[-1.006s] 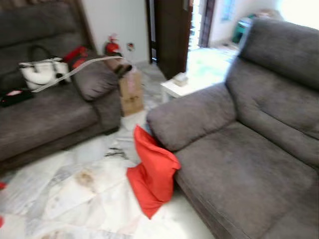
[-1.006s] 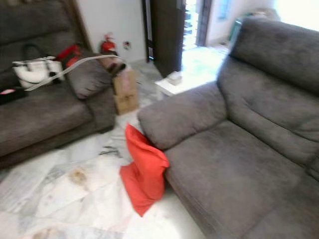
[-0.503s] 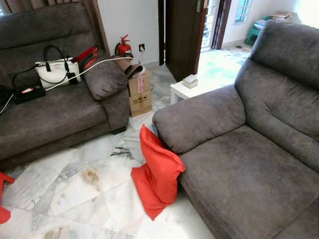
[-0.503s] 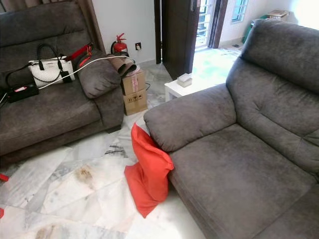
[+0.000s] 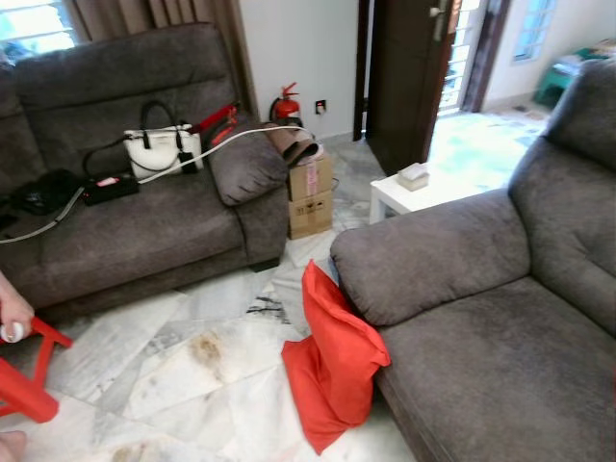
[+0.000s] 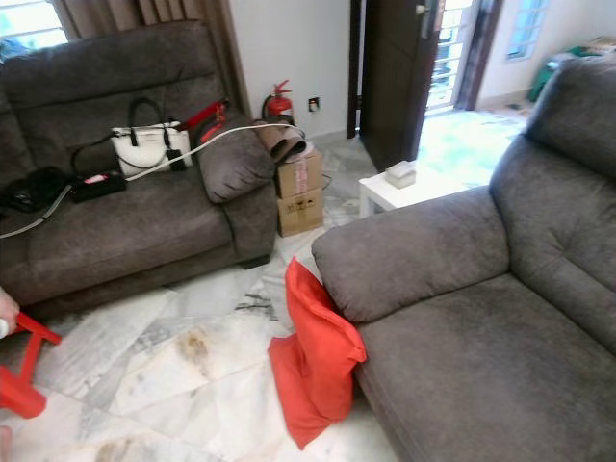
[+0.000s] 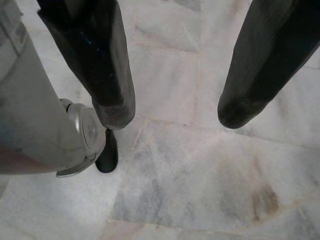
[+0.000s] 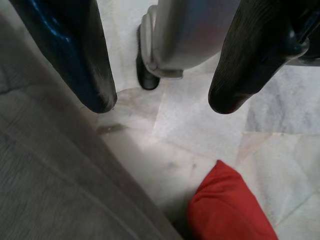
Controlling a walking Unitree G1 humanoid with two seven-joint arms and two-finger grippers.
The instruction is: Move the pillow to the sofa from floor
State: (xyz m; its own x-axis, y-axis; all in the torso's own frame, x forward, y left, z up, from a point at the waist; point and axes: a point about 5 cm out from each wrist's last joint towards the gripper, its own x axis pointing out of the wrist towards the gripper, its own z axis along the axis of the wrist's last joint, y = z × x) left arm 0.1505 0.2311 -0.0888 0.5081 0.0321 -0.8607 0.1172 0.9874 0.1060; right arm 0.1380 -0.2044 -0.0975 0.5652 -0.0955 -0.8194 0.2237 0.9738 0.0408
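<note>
The red pillow [image 5: 334, 364] stands on its edge on the marble floor [image 5: 183, 366], leaning against the front of the grey sofa [image 5: 481, 327] just below its armrest. Both pincers hang low over the floor with fingers apart and nothing between them: the left pincer [image 7: 172, 112] over bare marble beside the robot's leg, the right pincer [image 8: 160, 102] above the gap between the sofa's edge and a corner of the pillow. Across the floor a second sofa [image 5: 125, 231] carries a white handbag [image 5: 162, 152] and a white cable. A cardboard box [image 5: 310, 197] stands beside its armrest, a fire extinguisher [image 5: 285, 104] behind, and a small white bench [image 5: 399, 197] near the doorway. A red stool [image 5: 27, 371] and a person's hand [image 5: 12, 313] show at the left edge.
</note>
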